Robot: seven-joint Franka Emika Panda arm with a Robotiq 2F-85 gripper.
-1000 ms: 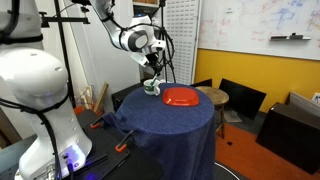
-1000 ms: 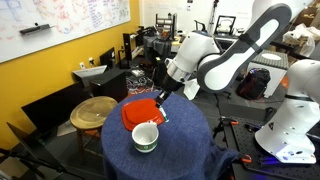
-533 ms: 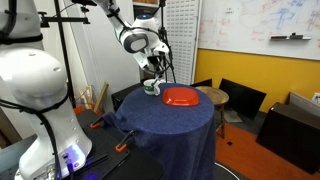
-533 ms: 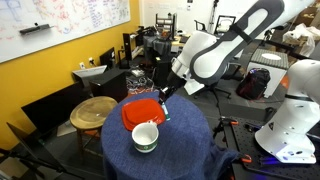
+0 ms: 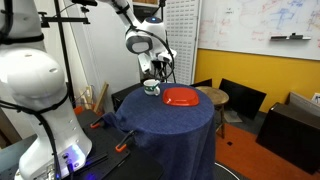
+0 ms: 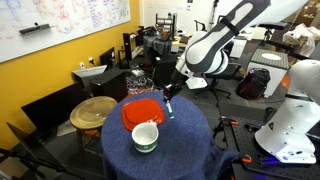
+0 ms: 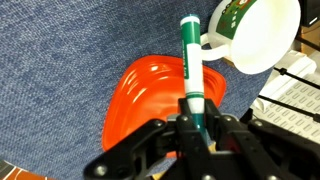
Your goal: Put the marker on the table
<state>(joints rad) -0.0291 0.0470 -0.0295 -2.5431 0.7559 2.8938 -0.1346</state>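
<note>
My gripper (image 7: 192, 118) is shut on the marker (image 7: 190, 60), a thin green-tinted pen that sticks out from between the fingers. In the wrist view the marker lies over the edge of an orange plate (image 7: 145, 85), with the white mug (image 7: 262, 35) beyond its tip. In both exterior views the gripper (image 6: 172, 93) (image 5: 158, 68) hangs above the round table with the navy cloth (image 6: 190, 140) (image 5: 160, 120), holding the marker (image 6: 169, 106) above the cloth. The mug (image 6: 146, 136) (image 5: 151, 87) stands on the table.
The orange plate (image 6: 140, 110) (image 5: 181, 97) lies on the navy table. A smaller round wooden-topped table (image 6: 93, 110) (image 5: 211, 95) stands beside it. Black chairs (image 5: 240, 98), a white robot body (image 5: 35, 90) and a yellow wall surround the area.
The arm has pulled sideways away from the mug, bringing the marker slightly lower above the table. The mug and the plate have not moved.
</note>
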